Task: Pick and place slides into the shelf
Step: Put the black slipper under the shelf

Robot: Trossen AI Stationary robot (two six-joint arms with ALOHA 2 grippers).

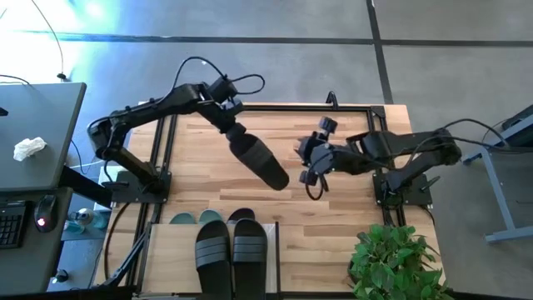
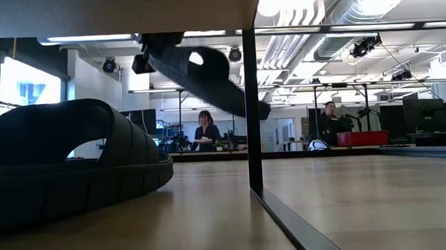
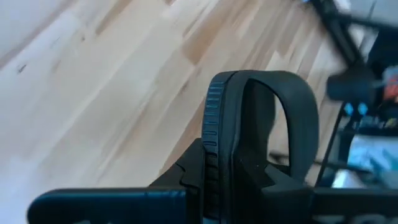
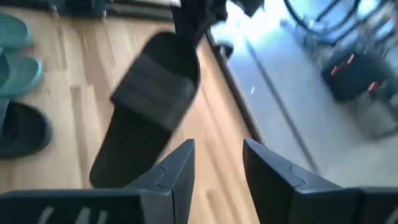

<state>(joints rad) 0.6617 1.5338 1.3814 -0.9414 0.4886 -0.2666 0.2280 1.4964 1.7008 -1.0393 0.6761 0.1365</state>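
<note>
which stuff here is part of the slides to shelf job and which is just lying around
Job: black slide held in the left gripper; black pair on the shelf; green slides; open right gripper.
Lying about: potted plant; crumpled cloth.

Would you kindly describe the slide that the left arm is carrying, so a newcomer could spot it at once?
Start at the wooden table and find the left arm reaching in over its middle. Its left pincer is shut on the toe end of a black slide, which hangs in the air, pointing toward the shelf. Unlike the black pair lying on the shelf top, it touches no surface.
</note>
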